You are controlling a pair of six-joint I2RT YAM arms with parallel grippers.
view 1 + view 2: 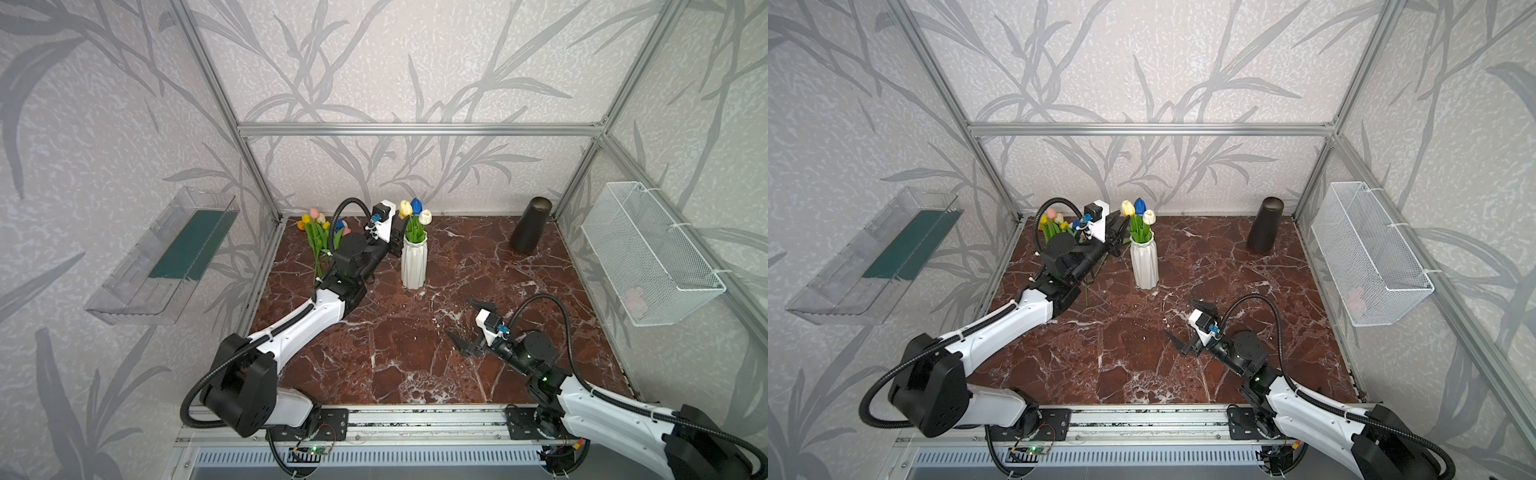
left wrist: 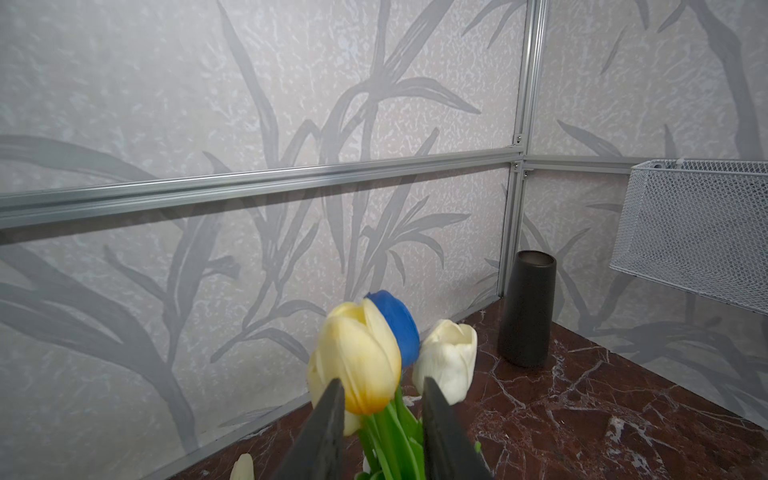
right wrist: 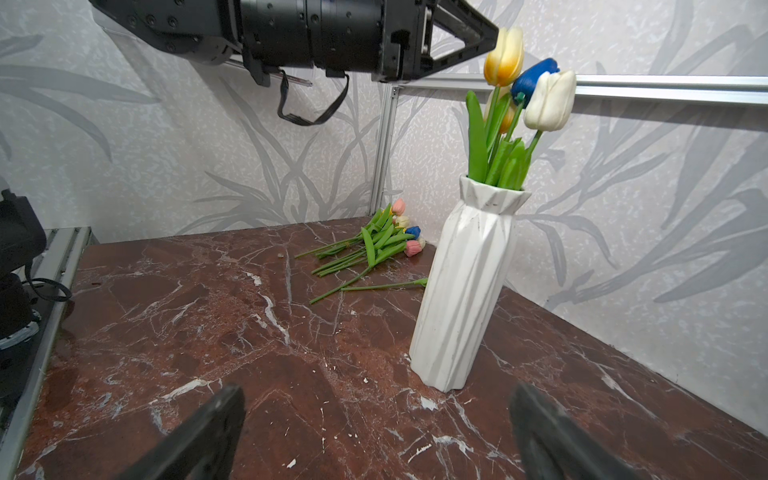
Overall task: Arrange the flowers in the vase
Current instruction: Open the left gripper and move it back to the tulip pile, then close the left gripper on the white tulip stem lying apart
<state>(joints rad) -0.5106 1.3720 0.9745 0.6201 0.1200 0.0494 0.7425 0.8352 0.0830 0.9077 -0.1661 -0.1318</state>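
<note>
A white ribbed vase (image 1: 414,262) (image 1: 1144,262) (image 3: 465,291) stands at the back middle of the marble table. It holds a yellow (image 2: 357,361), a blue (image 2: 395,328) and a white flower (image 2: 449,361). More flowers (image 1: 318,232) (image 3: 374,245) lie in a pile at the back left. My left gripper (image 1: 401,232) (image 2: 382,380) hovers above the vase mouth. Its jaws stand apart on either side of the yellow flower's stem, with gaps showing. My right gripper (image 1: 467,322) (image 3: 378,390) is wide open and empty, well above the table in front of the vase.
A tall black vase (image 1: 531,224) (image 2: 528,311) stands in the back right corner. A white wire basket (image 1: 648,249) hangs on the right wall and a clear shelf (image 1: 166,253) on the left wall. One loose stem (image 3: 382,286) lies next to the flower pile.
</note>
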